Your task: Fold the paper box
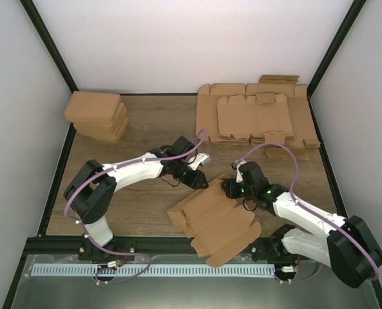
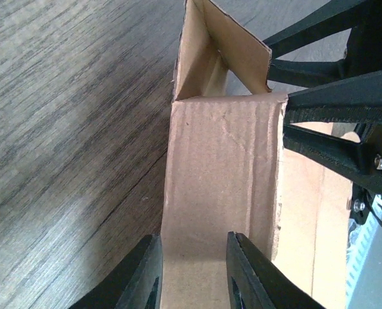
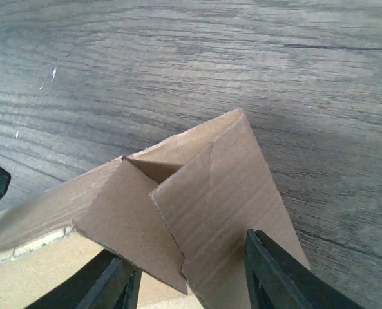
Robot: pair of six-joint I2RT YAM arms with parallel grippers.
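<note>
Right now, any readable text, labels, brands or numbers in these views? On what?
None readable: the paper box, the flat cardboard sheets, the stack of folded boxes and the table are plain in every view.

Spare cardboard on the table [image 1: 152, 129]
Boxes [image 1: 97, 116] sit stacked at its far-left corner; flat sheets [image 1: 255, 116] overlap at the far-right corner, along the back edge.

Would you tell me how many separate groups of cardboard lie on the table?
3: stacked boxes at back left, flat sheets at back right, the paper box near centre. None seems hidden.
</note>
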